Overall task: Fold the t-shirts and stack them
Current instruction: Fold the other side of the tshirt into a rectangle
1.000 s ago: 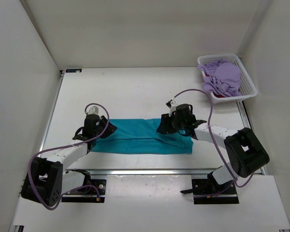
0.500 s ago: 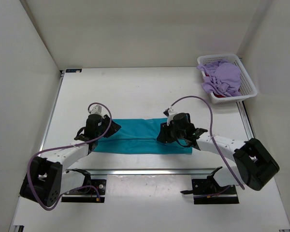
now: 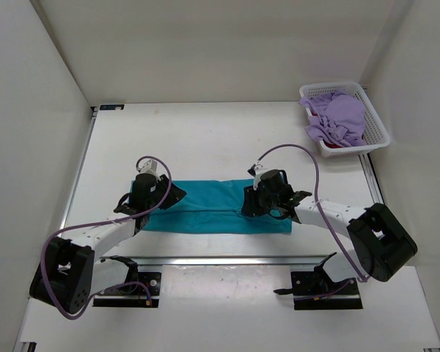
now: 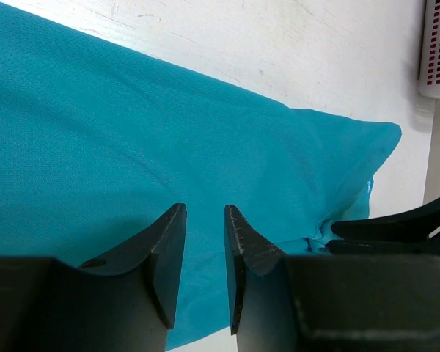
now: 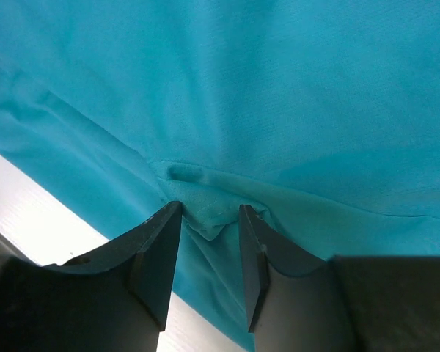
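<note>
Teal shirt, already folded into a long band, lying flat across the near part of the table, between the two arms. Lavender shirt heaped in the basket at the far right corner, well apart, with a sliver of dark red shirt peeping out beneath.

Left gripper low over the band's left end: jaws a narrow slit apart, flat cloth showing through the gap, no fold seen nipped between them. Right gripper over the band, right of its middle, beside a seam or fold edge: jaws spread, astride a small raised pucker of fabric, not visibly squeezing it.

Likely handling: light, limp, thin knit. No stiffness to keep a shape, so bound to sag and drape from any held point. Layers liable to slide over each other and to part under a top-layer-only catch. Probably a little clingy on the table rather than slippery, hence the puckering. Nothing fragile.

Best hold, as a guess: at the edges and corners of the band, pinching through all layers at once, both corners of one end lifted level and carried over the other end. Risk with a mid-panel pinch such as the right one: a single layer taken, the fold pulled crooked.
</note>
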Available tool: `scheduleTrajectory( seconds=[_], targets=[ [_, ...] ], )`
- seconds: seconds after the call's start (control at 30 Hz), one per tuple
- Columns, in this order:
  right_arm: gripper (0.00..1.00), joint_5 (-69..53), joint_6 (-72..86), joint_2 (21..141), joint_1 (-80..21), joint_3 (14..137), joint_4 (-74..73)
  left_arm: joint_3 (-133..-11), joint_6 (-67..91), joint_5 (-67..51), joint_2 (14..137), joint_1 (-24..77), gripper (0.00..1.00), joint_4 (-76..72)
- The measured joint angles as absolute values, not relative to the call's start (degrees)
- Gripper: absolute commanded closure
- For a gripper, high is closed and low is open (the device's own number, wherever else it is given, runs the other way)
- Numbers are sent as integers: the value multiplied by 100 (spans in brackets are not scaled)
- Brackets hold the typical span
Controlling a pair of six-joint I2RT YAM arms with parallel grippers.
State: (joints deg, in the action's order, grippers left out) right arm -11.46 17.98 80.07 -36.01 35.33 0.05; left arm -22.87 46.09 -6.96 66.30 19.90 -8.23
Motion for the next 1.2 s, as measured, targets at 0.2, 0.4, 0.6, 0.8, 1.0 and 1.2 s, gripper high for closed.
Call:
scheduleTrajectory(
  seconds=[0.2, 0.4, 0.6, 0.8, 1.0, 1.2],
  targets=[
    [85, -1072, 1776, 8007, -3795, 3535, -169, -2287, 4630, -711, 6630, 1986, 62, -845],
    [95, -851, 1975, 8005, -4025, 3861, -821, -2287, 4670, -714, 6632, 1997, 61, -923],
    [93, -554, 2421, 7922, -4418, 4257, -1323, -2287, 4746, -709, 6639, 2128, 62, -965],
    [79, -392, 2840, 7909, -4755, 4283, -1605, -2290, 4797, -722, 6731, 2211, 61, -1044],
    [50, -410, 3098, 7909, -4991, 4329, -1706, -2298, 4812, -757, 6707, 2206, 61, -1072],
    [76, -412, 3072, 7636, -4775, 4401, -1931, -2403, 4829, -742, 6692, 2353, 60, -1074]
  ],
)
